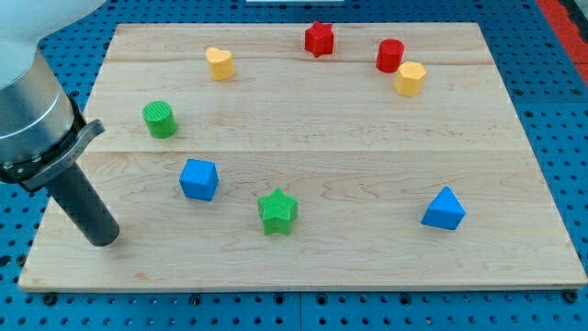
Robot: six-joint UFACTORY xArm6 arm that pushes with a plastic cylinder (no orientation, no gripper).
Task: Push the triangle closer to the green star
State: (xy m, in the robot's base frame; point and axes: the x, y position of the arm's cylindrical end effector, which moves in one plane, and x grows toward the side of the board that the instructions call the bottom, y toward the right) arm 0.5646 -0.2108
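Inspection at this moment: we are resting our tool, a bare rod with nothing to clench or release, with my tip at the worktop's lower left corner in the view. It is gripping nothing and touching no block.

We are finding the blue triangle sitting at the view's lower right, well apart from the tip, with the green star lying between them on roughly the same line. The triangle therefore is lying to the view's right of the tip, beyond the star. We are judging that the tip needs to be travelling past the star and round to the triangle's right side, then pushing leftward. The triangle's apex is pointing toward the view's top; it is showing no clear long axis.

The blue cube is sitting near the tip's likely path, and we are flagging it as a risk of being knocked.
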